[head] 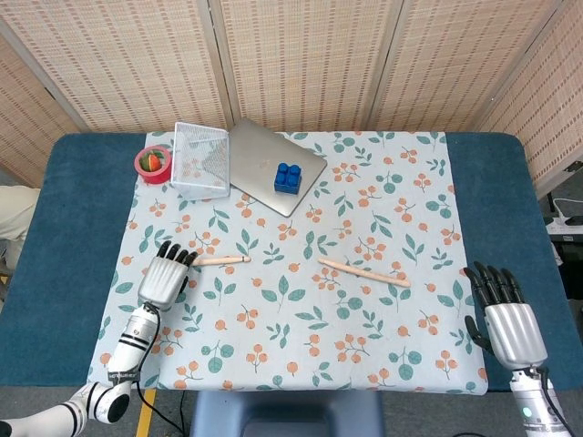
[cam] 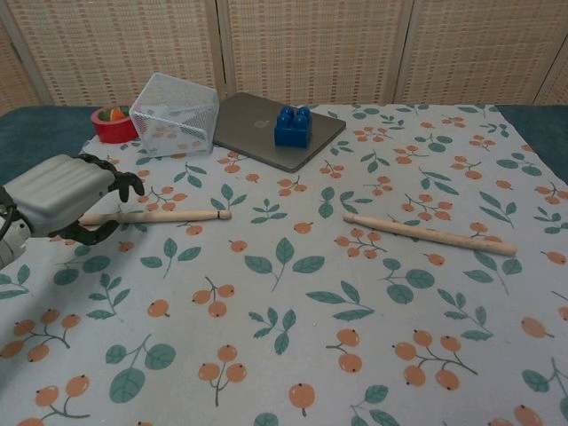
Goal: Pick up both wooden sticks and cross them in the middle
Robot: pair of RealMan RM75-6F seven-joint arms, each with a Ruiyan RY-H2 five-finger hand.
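Two wooden sticks lie apart on the floral cloth (head: 291, 346). The left stick (head: 221, 259) (cam: 173, 216) lies almost level; its left end is covered by my left hand (head: 164, 276) (cam: 60, 196). That hand hovers over the end with fingers apart above the stick and the thumb below it, without closing on it. The right stick (head: 364, 272) (cam: 429, 234) slants down to the right, untouched. My right hand (head: 506, 320) hovers near the table's front right corner, fingers spread, holding nothing; the chest view does not show it.
At the back left stand a red tape roll (head: 152, 163) (cam: 110, 122), a tipped white mesh basket (head: 202, 160) (cam: 175, 115) and a grey laptop (head: 264, 155) (cam: 253, 124) with a blue toy brick (head: 288, 177) (cam: 293, 125) on it. Blue table (head: 73, 218) borders the cloth.
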